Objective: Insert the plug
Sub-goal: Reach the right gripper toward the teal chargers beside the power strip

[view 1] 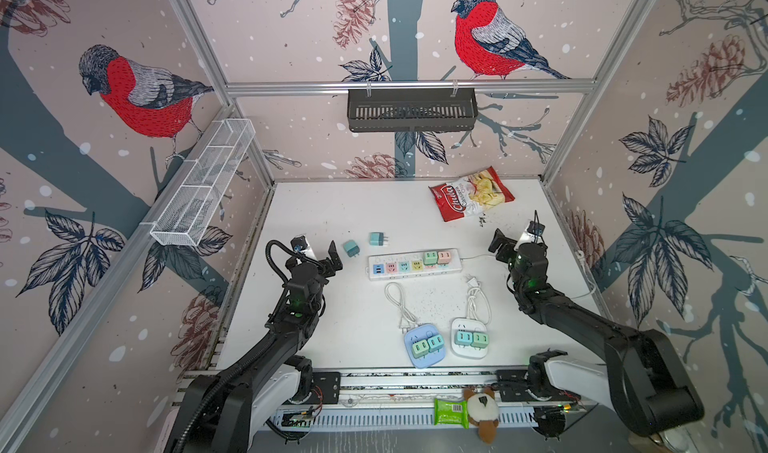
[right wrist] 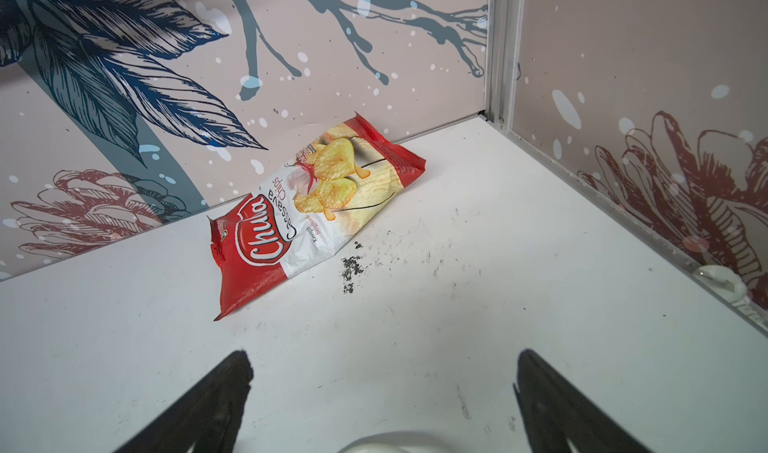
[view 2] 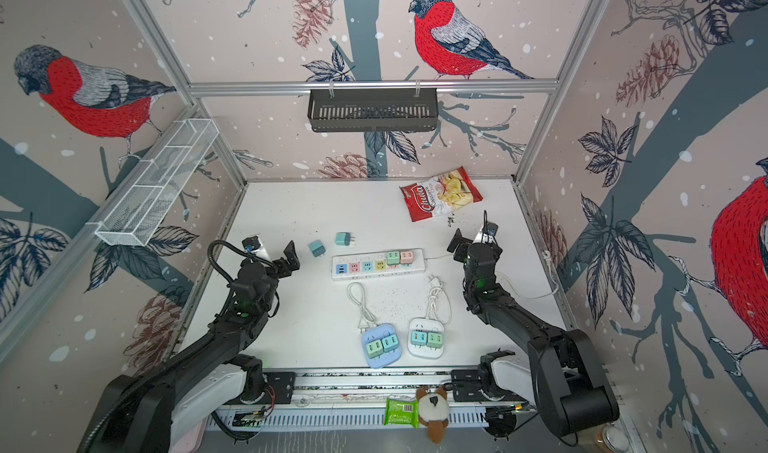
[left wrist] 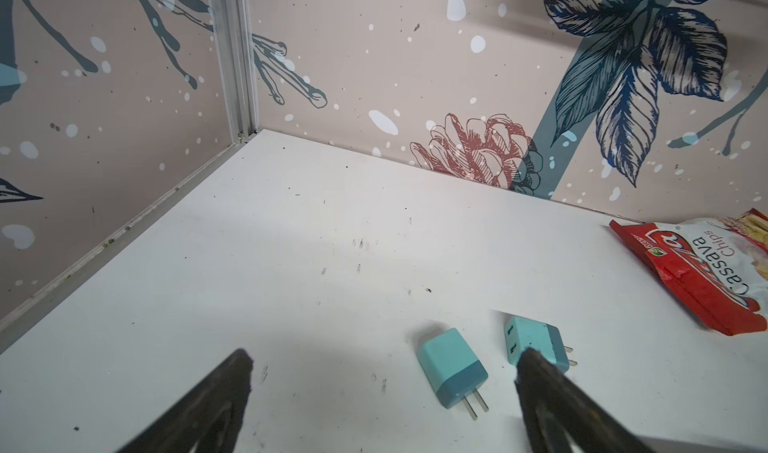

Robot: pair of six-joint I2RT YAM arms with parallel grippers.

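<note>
So the plug (left wrist: 452,371) is a two-tone teal cube with two metal prongs, lying flat just ahead of the left gripper (left wrist: 382,365), jaws spread wide. Jaws on the right gripper (right wrist: 382,365) gape wide too.

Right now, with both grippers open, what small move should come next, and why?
Probably shift the right gripper left, over the teal plug behind the power strip: its jaws stand open and empty, the plug lies loose, and the power strip has free sockets.

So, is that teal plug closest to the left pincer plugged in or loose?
Loose. The teal plug lies on the white table, prongs bare, apart from the power strip.
</note>
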